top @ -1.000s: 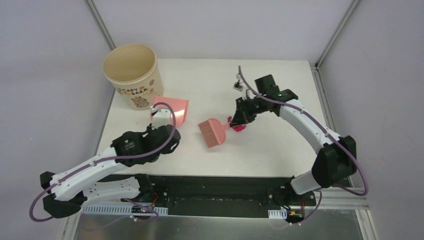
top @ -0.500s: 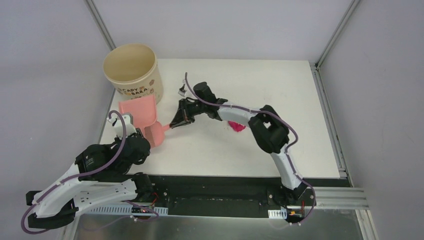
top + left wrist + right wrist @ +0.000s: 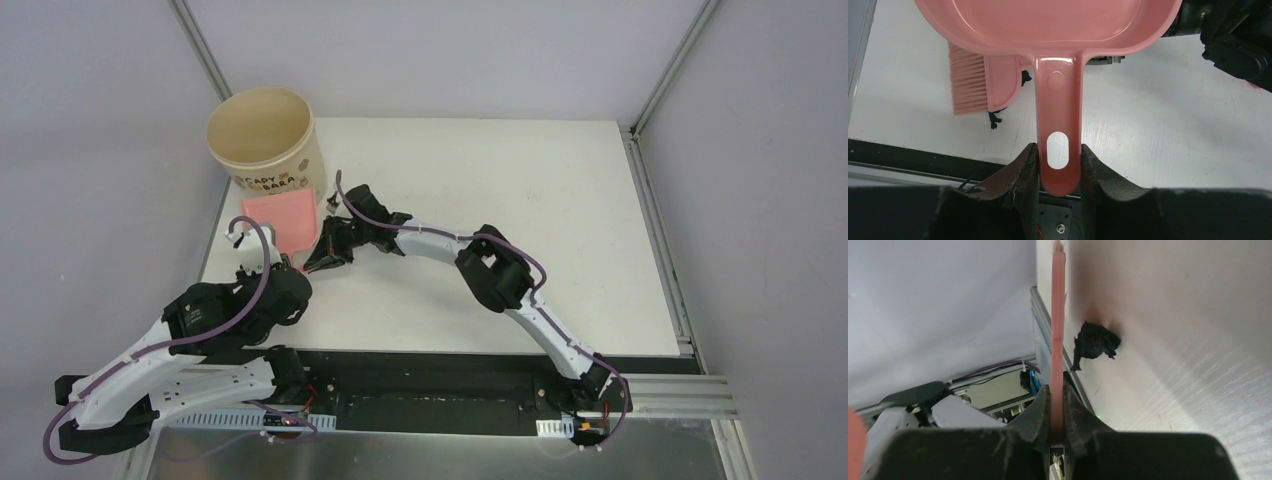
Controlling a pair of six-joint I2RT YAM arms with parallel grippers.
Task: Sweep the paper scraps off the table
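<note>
We record the table, a white top filling the middle of the overhead view, with the beige round bucket standing at its upper left corner. The right arm reaches from the lower right across the table towards that corner, and the left arm lies along the lower left. The pink dustpan sits just below the bucket in the overhead view. The left gripper is clamped on the end of its handle, one finger on each side of the slotted hole. The pink hand brush appears under the pan's left side in the left wrist view, bristles pointing to the left of the frame. The right gripper is closed narrowly on the brush, which the right wrist view shows edge-on. Of the paper scraps, we note a dark blue one on the table just right of the brush in the right wrist view; whether it touches the brush we cannot tell. The left wrist view shows dark bits at the brush's lower edge.
</note>
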